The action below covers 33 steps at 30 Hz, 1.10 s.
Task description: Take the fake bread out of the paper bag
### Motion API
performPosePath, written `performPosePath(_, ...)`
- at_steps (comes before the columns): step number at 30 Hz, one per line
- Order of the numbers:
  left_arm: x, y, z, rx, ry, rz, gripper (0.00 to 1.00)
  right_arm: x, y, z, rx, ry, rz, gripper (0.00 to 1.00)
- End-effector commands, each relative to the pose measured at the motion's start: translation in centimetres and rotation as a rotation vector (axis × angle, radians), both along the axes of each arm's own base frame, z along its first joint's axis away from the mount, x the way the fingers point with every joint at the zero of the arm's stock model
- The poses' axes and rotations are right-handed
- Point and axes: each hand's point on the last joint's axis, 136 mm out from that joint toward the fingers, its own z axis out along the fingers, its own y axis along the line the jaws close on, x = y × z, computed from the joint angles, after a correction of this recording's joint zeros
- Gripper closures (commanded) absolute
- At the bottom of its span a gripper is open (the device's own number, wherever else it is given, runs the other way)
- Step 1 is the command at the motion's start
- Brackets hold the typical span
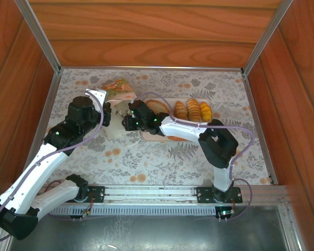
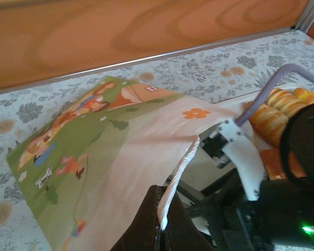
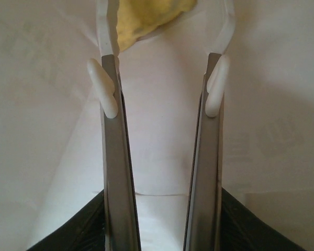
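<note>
The paper bag (image 1: 119, 90) lies on its side on the table, its printed face up (image 2: 94, 136). My left gripper (image 2: 165, 219) is shut on the bag's twisted white handle and holds the mouth up. My right gripper (image 3: 165, 36) reaches inside the bag between white paper walls, and its jaws stand open. A small yellow piece of fake bread (image 3: 146, 15) lies at the fingertips, deep in the bag. More fake bread sits outside the bag: an oval roll (image 1: 157, 107) and ridged golden rolls (image 1: 193, 110) (image 2: 275, 112).
A flat pinkish tray (image 1: 149, 137) right of the bag carries the pastries. The right arm (image 2: 282, 209) crosses over it toward the bag's mouth. Wooden walls enclose the floral table on three sides; a metal rail (image 1: 162, 193) runs along the near edge.
</note>
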Motion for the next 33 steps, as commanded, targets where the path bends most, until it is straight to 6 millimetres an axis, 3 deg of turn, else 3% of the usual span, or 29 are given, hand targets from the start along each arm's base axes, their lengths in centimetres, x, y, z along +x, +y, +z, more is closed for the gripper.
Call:
performPosePath(1,0.1,-0.8,1.9,-0.052,-0.031,-0.021,1.0,2.1,1.1,0.7,0.113,0.052,-0.065,0.53)
performPosePath(5,0.0,-1.2,1.7,-0.052,-0.022,-0.036,1.0,1.9,3.6,1.8,0.25,0.071,0.055,0.53)
performPosePath(11,-0.1,-1.6,1.7,-0.059,-0.02,-0.054,1.0,1.3,5.8,1.8,0.318,0.126,0.146,0.53)
performPosePath(18,-0.1,-1.6,1.9,-0.06,-0.024,-0.052,1.0,1.4,6.3,1.4,0.303,0.145,0.159,0.55)
performPosePath(27,0.0,-2.0,1.5,-0.045,-0.016,-0.071,1.0,-1.2,8.6,2.3,0.367,0.191,0.308,0.55)
performPosePath(33,-0.2,-2.6,1.4,-0.055,-0.006,-0.105,1.0,0.3,7.5,-0.5,0.252,0.209,0.162,0.52)
